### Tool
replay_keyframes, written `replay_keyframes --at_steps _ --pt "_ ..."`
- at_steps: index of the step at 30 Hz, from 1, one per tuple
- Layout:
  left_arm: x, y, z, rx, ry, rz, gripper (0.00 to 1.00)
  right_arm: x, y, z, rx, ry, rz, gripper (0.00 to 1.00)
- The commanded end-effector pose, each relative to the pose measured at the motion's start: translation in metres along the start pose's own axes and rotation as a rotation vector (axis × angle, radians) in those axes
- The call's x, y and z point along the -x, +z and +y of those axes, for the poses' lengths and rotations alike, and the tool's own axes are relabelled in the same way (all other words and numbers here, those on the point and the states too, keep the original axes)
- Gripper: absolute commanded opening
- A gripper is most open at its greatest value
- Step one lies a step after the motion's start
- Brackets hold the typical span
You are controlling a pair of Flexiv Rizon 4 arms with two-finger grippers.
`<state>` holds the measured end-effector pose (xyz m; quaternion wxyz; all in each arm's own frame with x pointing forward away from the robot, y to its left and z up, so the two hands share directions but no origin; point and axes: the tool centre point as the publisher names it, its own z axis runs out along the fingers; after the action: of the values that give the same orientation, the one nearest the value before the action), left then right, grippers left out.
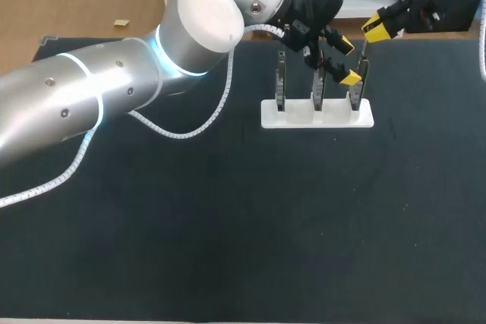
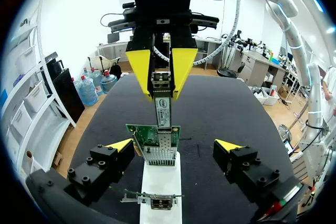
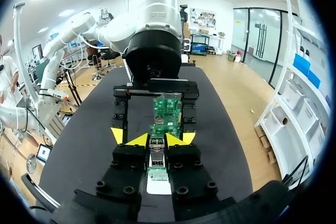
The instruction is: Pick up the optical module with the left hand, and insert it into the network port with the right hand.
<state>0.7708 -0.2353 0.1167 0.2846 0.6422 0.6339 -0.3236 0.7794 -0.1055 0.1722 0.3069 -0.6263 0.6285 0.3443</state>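
Observation:
The optical module [image 2: 163, 106], a slim metal bar with a white label, stands upright with my right gripper [image 2: 161, 74] shut on its top end. Its lower end meets the metal port [image 2: 160, 153] on a green board [image 2: 139, 132] at the right end of the white stand [image 1: 317, 114]. My left gripper [image 2: 174, 148] is open wide, one yellow tip on each side of that board, touching nothing. In the right wrist view the module [image 3: 157, 148] sits between my right gripper's [image 3: 157, 140] tips. In the head view my left gripper [image 1: 348, 60] and right gripper [image 1: 373, 32] are close but apart over the stand.
The stand holds two more upright boards [image 1: 281, 81] [image 1: 319, 85] to the left of the one in use. A white spiral cable [image 1: 182, 130] from my left arm trails on the black mat [image 1: 266, 225]. Wide mat lies in front.

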Motion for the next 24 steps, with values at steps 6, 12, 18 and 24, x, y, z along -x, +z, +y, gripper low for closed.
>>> replay_keyframes --at_steps 6,12,18,24 --pt "0.0016 -0.0001 0.0012 -0.002 -0.003 0.007 1.00 -0.0015 0.0016 0.0016 0.000 0.007 0.011 0.00" --pt "0.0016 -0.0001 0.0012 -0.002 -0.003 0.007 1.00 -0.0035 0.0028 0.0018 0.005 0.014 0.023 0.00" --pt "0.0016 -0.0001 0.0012 -0.002 -0.003 0.007 1.00 -0.0055 0.0041 0.0013 0.006 0.019 0.025 0.00" --pt "0.0016 -0.0001 0.0012 -0.002 -0.003 0.007 1.00 -0.0067 0.0045 0.0008 0.004 0.024 0.025 0.00"
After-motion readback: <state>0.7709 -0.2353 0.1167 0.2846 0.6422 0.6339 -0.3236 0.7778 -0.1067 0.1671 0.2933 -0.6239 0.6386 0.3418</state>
